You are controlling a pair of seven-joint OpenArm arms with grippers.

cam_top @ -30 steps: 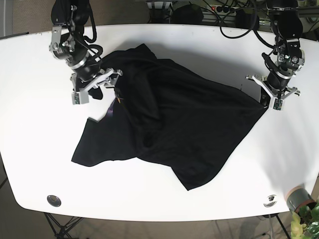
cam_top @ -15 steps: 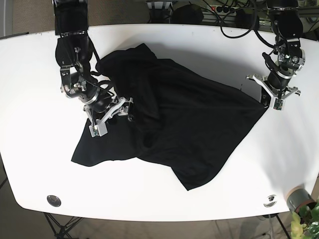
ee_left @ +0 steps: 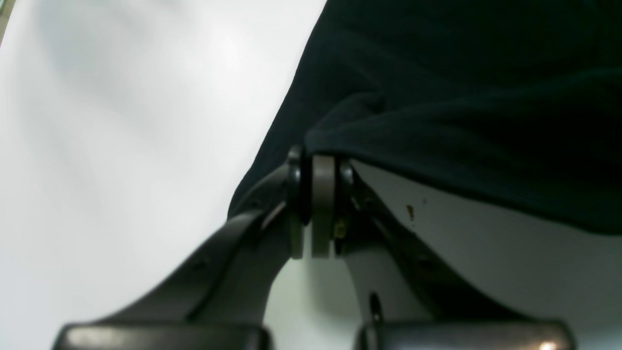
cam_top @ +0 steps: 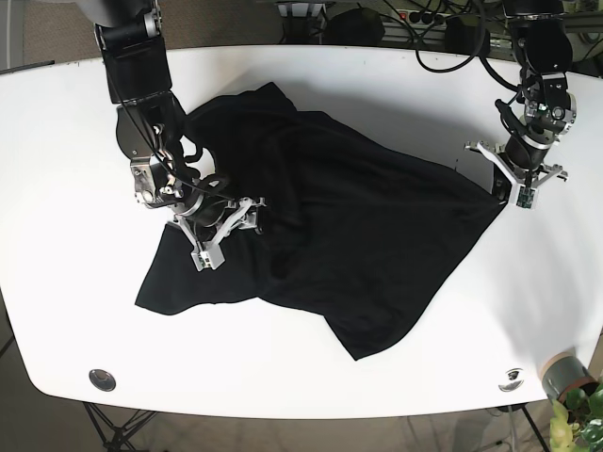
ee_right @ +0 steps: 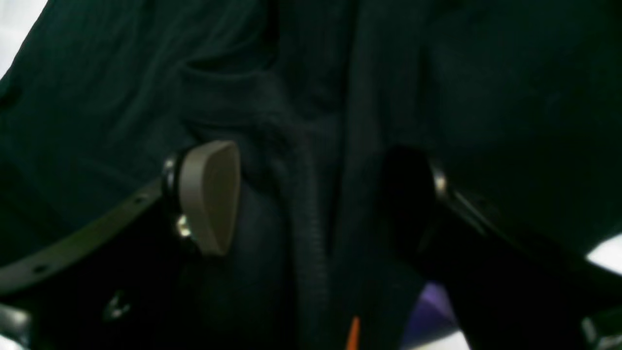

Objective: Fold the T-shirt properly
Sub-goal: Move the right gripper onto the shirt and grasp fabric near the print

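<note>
The shirt (cam_top: 311, 231) lies crumpled across the middle of the table (cam_top: 66, 188), a loose black heap with one corner trailing toward 7 o'clock and another toward 5 o'clock. My left gripper (ee_left: 313, 209) is clenched on the shirt's edge at 3 o'clock; in the left wrist view the pads meet with the hem pinched at their tips. I hold that corner as an anchor, I judge, so the cloth can be drawn flat against it and does not slide.

My right gripper (ee_right: 311, 194) is spread wide over the shirt at about 9 o'clock, grasping nothing yet. A thick seam or rolled hem (ee_right: 303, 233) runs between the fingers (ee_right: 209, 194), which looks like the reason I am placed here: that ridge gives something firm to bite. The fabric is bunched beneath it, so closing could catch several layers. The shirt is nowhere near flat; folding proper has not begun.
</note>
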